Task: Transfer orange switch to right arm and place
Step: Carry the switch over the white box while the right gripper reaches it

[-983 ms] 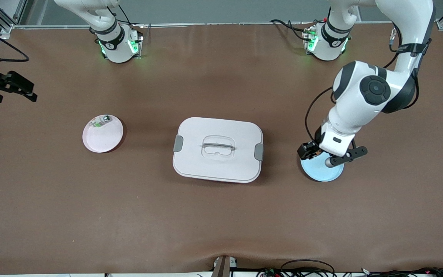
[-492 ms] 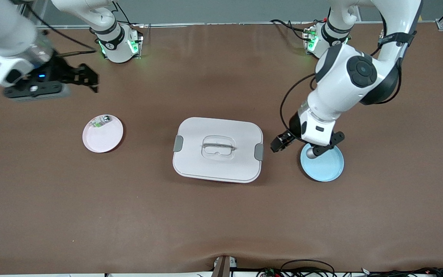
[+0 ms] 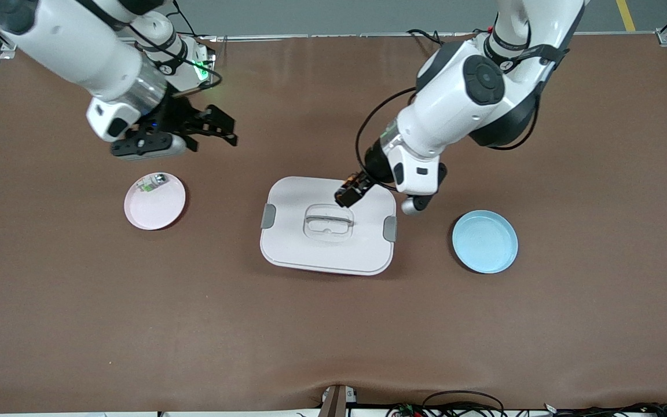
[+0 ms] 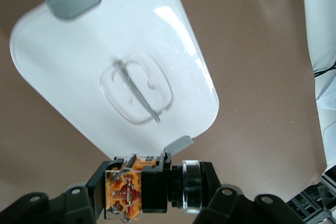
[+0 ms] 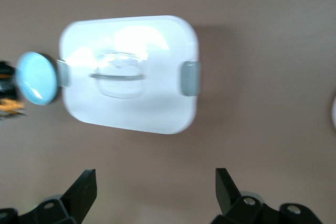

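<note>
My left gripper (image 3: 349,193) is shut on the orange switch (image 4: 149,187), a black stubby body with orange-and-copper parts at one end and a clear-ringed button at the other. It holds the switch (image 3: 352,188) in the air over the white lidded box (image 3: 327,255), at the edge toward the left arm's end. My right gripper (image 3: 217,126) is open and empty, in the air over bare table between the pink plate (image 3: 157,211) and the right arm's base. Its fingertips (image 5: 84,184) stand wide apart in the right wrist view.
The pink plate holds a small white-and-green part (image 3: 149,184). A blue plate (image 3: 484,241) lies bare toward the left arm's end. The box also shows in the left wrist view (image 4: 68,77) and the right wrist view (image 5: 157,103). Cables lie at the table's near edge.
My left gripper has lifted the switch off the blue plate and carried it over the white box. My right arm has swung in from the table's end toward the middle, gripper open.
</note>
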`<state>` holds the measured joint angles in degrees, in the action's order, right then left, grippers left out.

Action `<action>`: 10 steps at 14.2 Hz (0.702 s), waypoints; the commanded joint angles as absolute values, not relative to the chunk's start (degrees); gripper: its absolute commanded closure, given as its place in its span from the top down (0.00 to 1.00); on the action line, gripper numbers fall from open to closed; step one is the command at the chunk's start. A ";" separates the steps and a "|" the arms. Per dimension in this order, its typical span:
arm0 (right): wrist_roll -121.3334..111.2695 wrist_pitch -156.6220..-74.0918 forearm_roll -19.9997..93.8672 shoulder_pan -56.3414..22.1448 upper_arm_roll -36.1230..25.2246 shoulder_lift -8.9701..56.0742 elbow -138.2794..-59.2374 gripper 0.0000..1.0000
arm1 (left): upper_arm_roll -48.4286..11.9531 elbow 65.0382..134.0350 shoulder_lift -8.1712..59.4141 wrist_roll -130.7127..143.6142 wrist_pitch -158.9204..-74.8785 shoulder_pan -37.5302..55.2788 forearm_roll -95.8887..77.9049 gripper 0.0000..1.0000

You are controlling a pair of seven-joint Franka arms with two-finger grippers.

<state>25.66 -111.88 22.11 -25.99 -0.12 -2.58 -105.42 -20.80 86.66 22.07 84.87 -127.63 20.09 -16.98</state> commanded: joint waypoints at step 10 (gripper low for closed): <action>28.65 -140.80 43.77 -33.84 -0.88 -4.57 -119.00 1.00 | -20.66 79.63 29.00 94.57 -132.45 26.97 -26.19 0.00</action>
